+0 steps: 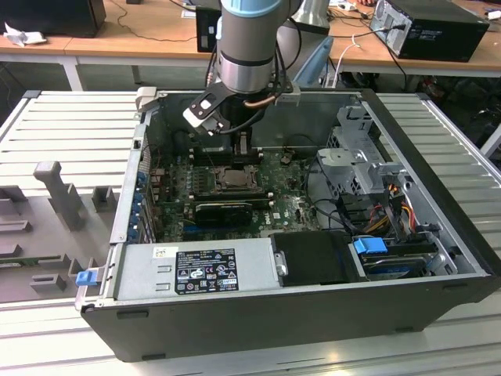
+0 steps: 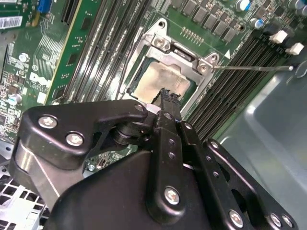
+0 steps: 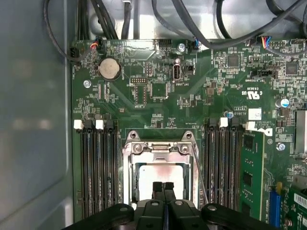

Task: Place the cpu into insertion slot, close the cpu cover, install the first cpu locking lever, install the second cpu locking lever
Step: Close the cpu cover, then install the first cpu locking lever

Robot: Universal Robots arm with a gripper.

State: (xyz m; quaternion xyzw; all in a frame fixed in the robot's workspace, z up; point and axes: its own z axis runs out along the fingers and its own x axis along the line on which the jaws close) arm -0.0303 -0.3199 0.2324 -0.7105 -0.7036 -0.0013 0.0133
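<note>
The gripper (image 3: 163, 189) is hovering low with its fingers pressed together on nothing, likely so the narrow tip can push rather than grasp. Just beneath and ahead of the tip, the cpu (image 3: 160, 175) is lying silvery face up in the insertion slot (image 3: 135, 184), framed by the lowered cpu cover (image 3: 158, 147). A thin locking lever (image 3: 200, 178) is running just beside the tip.

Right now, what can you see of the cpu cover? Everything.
The cpu cover is a thin silver-grey metal frame, shiny, with a square window showing the pale cpu. It lies flat, closed over the insertion slot, between the black memory slots. Screw heads sit at two corners. A thin wire lever runs along one side. The shut fingers hover at its window; contact cannot be told.
</note>
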